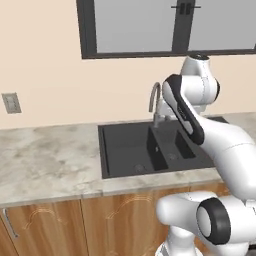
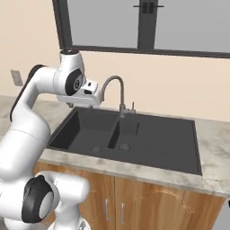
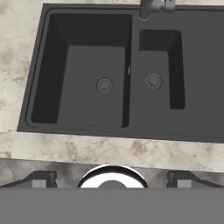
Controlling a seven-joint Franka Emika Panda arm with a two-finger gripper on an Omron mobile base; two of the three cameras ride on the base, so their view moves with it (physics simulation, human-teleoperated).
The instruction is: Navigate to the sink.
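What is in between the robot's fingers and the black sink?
Just a bare strip of marbled counter. In the hand view it runs between the fingertips and the front rim of the sink, with nothing lying on it.

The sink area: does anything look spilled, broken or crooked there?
Nothing stands out. The sink sits square in the marble counter, both basins dry and bare, the faucet upright behind them. The tool hangs open above the counter's front edge.

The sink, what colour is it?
Matte black; the sink shows best in the hand view.
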